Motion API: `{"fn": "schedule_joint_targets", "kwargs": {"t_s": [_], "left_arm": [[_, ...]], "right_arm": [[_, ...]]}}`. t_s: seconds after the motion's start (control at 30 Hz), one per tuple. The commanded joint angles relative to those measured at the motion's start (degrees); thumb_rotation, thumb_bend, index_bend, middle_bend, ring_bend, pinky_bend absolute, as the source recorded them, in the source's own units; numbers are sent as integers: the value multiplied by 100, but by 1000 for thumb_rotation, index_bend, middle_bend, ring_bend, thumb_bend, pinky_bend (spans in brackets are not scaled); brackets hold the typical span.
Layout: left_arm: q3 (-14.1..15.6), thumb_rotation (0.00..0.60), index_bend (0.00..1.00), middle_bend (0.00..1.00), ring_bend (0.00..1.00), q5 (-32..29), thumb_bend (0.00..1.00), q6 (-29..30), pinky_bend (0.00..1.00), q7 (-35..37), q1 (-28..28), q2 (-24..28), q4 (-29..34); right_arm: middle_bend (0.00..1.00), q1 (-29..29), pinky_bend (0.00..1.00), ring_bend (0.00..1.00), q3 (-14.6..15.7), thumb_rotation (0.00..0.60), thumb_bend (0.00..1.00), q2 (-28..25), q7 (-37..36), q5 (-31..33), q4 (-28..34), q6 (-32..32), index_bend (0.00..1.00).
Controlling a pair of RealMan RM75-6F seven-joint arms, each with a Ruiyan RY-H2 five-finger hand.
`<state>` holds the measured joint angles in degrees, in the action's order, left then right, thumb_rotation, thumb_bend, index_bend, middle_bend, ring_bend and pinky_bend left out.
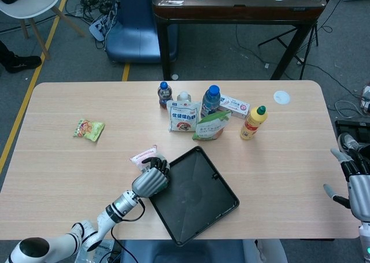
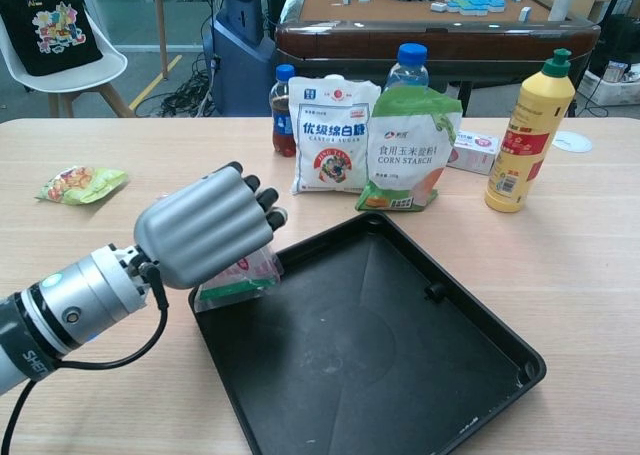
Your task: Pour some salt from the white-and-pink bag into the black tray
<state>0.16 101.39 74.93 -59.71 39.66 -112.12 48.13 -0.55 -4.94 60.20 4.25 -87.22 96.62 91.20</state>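
The black tray [image 1: 199,196] [image 2: 390,355] lies at the table's near middle, turned at an angle. The white-and-pink bag [image 1: 143,156] [image 2: 236,279] sits low at the tray's left corner, mostly hidden under my left hand [image 1: 151,181] [image 2: 205,225]. That hand curls its fingers over the bag and grips it from above. In the chest view only the bag's lower edge with a green strip shows. My right hand [image 1: 354,179] hangs beyond the table's right edge with fingers apart, holding nothing.
Behind the tray stand a white sugar bag [image 2: 333,135], a green corn starch bag [image 2: 410,150], a blue-capped bottle [image 2: 407,60], a dark bottle [image 2: 284,110], a small box [image 2: 473,151] and a yellow bottle [image 2: 527,130]. A snack packet [image 2: 80,184] lies far left.
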Motion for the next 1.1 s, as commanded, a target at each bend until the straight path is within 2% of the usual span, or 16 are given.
{"fn": "schedule_joint_targets", "kwargs": {"t_s": [0.03,0.4,0.8,1.1], "left_arm": [[34,600,370,537,512,15,206,-81,632,-132,-1,-10,-55],[106,600,343,534,505,32,206,-285,631,-609,-34,50,-28],[-9,600,324,531,503,-230,206,-562,631,-1178,-150,85,93],[-104,600,318,531,503,-347,207,-526,631,-1035,-195,242,462]], "right_arm": [[250,-1,175,116,-2,600,179,-2,6,2,5,-3,163],[250,4,175,116,-4,600,179,-4,35,-8,30,9,163],[250,21,175,116,-5,600,179,-10,33,-6,40,31,163],[250,43,175,116,1,600,179,-13,31,-26,49,66,163]]}}
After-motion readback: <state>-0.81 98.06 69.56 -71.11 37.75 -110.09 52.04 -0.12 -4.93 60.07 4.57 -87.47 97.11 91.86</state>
